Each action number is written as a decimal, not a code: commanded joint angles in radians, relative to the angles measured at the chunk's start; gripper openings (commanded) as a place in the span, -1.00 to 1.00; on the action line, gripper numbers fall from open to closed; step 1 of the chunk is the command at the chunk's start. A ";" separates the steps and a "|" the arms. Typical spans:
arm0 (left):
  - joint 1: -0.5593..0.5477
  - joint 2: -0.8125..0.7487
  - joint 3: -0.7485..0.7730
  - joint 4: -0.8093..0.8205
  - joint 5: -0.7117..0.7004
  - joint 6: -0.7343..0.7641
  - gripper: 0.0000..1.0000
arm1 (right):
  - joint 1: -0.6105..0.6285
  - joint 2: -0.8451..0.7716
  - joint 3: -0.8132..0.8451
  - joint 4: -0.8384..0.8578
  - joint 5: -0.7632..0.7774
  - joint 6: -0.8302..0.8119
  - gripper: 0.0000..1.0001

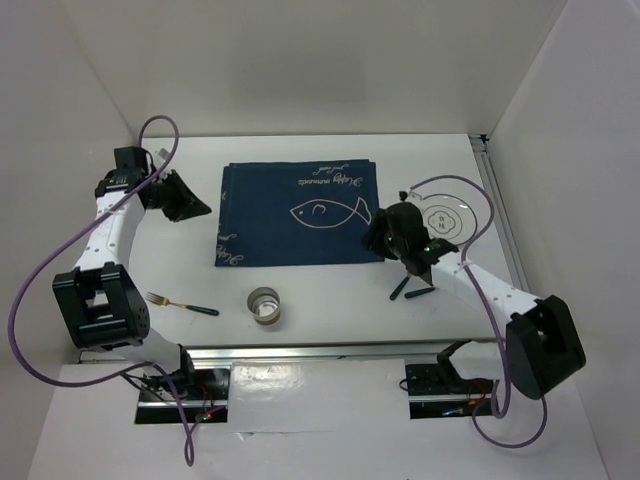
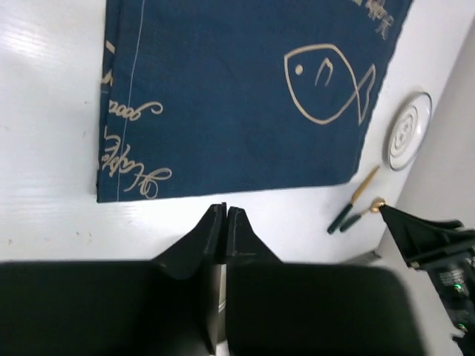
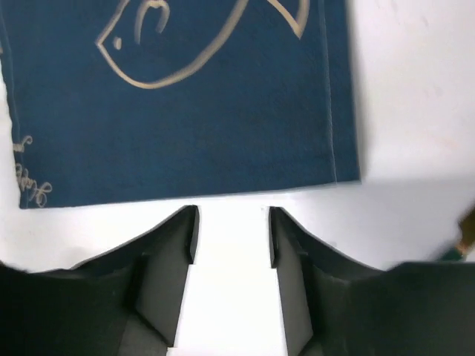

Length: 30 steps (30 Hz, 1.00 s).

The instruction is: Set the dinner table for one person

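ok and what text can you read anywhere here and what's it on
"Happy": gold cursive on the dark blue fish mat, near its corner
"good": cursive next to it, same mat, less certain
other cursive on the mat: too small to read
marks at the centre of the plate: too small to read

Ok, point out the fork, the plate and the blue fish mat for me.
fork (image 1: 183, 304), top view, middle of its shaft.
plate (image 1: 447, 218), top view, its patterned centre.
blue fish mat (image 1: 262, 215), top view, bare cloth left of the fish.
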 commanded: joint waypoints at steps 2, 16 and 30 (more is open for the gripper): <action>-0.103 0.133 0.081 0.016 -0.102 0.013 -1.00 | -0.057 0.265 0.252 -0.088 -0.099 -0.090 -0.44; -0.266 0.482 0.194 0.044 -0.271 -0.018 -1.00 | -0.100 0.807 0.672 -0.213 -0.213 -0.072 -0.98; -0.285 0.379 -0.165 0.111 -0.256 -0.018 -1.00 | -0.064 0.555 0.254 -0.161 -0.157 0.049 -0.96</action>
